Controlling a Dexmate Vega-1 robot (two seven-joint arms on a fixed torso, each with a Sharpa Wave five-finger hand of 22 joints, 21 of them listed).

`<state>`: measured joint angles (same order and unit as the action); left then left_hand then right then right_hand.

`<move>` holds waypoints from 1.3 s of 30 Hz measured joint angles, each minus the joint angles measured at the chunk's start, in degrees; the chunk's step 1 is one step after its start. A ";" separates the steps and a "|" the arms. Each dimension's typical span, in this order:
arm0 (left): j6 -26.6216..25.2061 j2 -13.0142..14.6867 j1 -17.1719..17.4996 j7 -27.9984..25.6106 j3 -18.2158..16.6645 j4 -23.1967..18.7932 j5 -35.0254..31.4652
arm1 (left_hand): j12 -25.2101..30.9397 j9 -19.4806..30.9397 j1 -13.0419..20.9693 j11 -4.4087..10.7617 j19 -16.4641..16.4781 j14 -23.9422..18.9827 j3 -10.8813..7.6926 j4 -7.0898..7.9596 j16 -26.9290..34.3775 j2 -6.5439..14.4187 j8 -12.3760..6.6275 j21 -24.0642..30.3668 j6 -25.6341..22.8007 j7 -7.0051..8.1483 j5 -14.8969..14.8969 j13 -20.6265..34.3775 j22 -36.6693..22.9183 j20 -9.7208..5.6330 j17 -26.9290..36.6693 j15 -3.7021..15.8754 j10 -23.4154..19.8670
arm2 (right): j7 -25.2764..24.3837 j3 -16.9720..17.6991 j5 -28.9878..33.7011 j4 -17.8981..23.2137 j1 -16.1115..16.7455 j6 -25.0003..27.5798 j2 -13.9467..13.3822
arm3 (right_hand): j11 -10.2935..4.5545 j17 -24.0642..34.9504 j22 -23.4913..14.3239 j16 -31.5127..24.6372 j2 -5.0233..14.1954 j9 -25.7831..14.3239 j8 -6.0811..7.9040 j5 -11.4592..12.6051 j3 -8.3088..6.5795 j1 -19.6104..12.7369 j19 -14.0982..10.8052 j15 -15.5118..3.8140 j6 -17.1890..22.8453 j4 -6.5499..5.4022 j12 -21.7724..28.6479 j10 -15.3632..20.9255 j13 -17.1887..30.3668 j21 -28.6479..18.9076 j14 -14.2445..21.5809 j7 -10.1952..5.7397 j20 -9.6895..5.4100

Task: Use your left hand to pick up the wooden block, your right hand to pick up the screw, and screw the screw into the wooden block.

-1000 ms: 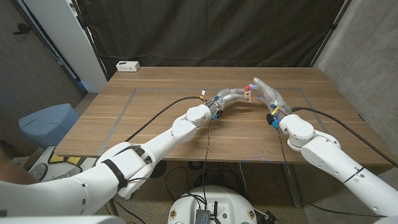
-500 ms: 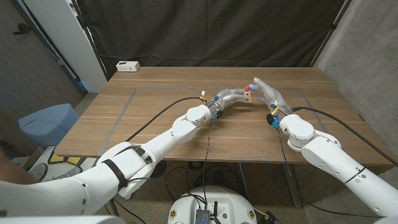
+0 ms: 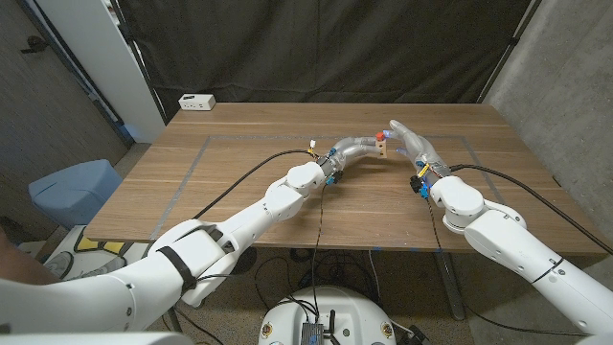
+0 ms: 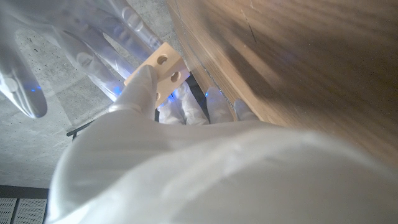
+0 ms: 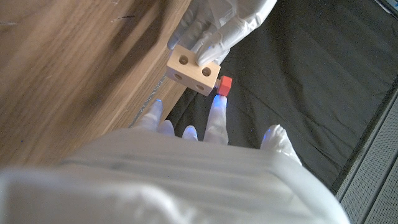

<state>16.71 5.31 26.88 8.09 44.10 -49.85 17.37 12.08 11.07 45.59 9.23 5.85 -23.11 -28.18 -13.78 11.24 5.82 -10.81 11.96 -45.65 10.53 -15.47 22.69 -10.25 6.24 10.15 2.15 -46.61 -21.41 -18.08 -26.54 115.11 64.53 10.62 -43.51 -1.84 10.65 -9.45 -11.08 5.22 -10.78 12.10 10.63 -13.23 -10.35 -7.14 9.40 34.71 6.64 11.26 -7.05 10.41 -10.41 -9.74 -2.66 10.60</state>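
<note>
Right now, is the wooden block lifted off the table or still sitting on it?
Lifted. The left hand holds the wooden block in the air above the table.

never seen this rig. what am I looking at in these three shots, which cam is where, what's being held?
It's a two-armed robot with five-finger hands, standing at a wooden table.

The wide shot comes from a camera on its head, looking down over both arms. The other two come from cameras on the wrists, looking along the back of each hand, so they appear turned.

The left hand holds a small wooden block with two holes showing on one face. The right hand is next to it, fingers at a small red piece at the block's side, probably the screw's head; whether it is gripped I cannot tell.

On the table's far left corner lies a white box.
</note>
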 measured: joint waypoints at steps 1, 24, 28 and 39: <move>0.00 0.03 0.05 0.00 -0.01 -0.08 0.01 | 0.00 0.00 0.00 0.00 0.00 0.00 0.00 0.00 0.00 0.00 0.00 0.00 0.09 -0.09 0.00 0.00 0.00 0.00 0.00 0.00 0.00 | -0.08 -0.01 0.04 0.10 0.05 0.10 -0.02 | 0.00 0.00 0.00 0.00 0.00 0.00 0.00 0.00 0.00 0.00 -0.05 0.00 0.12 0.00 0.00 0.00 0.00 0.00 0.00 0.11 0.05; 0.02 0.08 0.20 0.04 0.03 -0.46 0.05 | -0.14 -0.01 -0.01 0.00 0.23 0.00 -0.01 -0.01 0.00 -0.01 0.03 0.00 0.08 -0.08 -0.01 0.03 0.00 0.23 0.00 0.00 -0.24 | -1.36 0.39 0.70 1.35 1.23 0.59 -0.17 | -1.04 0.01 0.00 0.00 0.00 0.24 0.04 0.00 -0.16 0.00 -0.25 -0.84 2.35 0.16 0.00 1.44 0.00 -0.45 0.21 0.30 0.25; 0.03 0.02 0.11 0.10 0.07 -0.42 0.02 | -0.14 0.01 -0.01 -0.01 0.32 0.00 -0.01 -0.01 0.00 -0.01 0.04 0.00 0.08 -0.09 -0.01 0.03 0.00 0.32 0.00 0.00 -0.24 | -1.54 0.54 0.82 1.47 1.42 0.60 -0.20 | -1.13 0.01 0.00 0.00 0.00 0.23 0.04 0.00 -0.39 0.00 -0.27 -0.98 2.97 0.39 0.00 1.53 0.00 -0.45 0.35 0.30 0.27; 0.09 -0.26 -0.13 0.11 0.12 0.08 -0.03 | -0.13 0.01 -0.02 -0.01 0.32 0.00 -0.07 -0.07 0.00 -0.01 0.21 0.00 0.08 -0.08 0.00 0.04 0.00 0.32 0.00 0.00 -0.23 | -1.58 0.76 0.87 1.65 1.80 0.79 -0.35 | -1.43 0.01 0.00 0.00 0.32 0.23 0.04 0.00 -0.39 -0.32 -0.87 -1.14 3.59 0.39 0.00 2.46 0.00 -0.45 0.52 0.50 0.26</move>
<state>16.80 5.05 26.74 8.21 44.23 -49.78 17.34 11.95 11.08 45.57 9.22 6.16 -23.11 -28.25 -13.85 11.24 5.81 -10.60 11.96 -45.56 10.44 -15.48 22.73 -10.25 6.56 10.15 2.15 -46.84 -22.99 -17.32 -25.67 116.76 66.32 11.41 -43.85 -3.27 10.66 -9.45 -11.08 5.53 -10.56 12.14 10.63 -13.62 -10.67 -8.01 8.26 38.30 7.03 11.26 -4.59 10.42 -10.86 -9.23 -2.17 10.86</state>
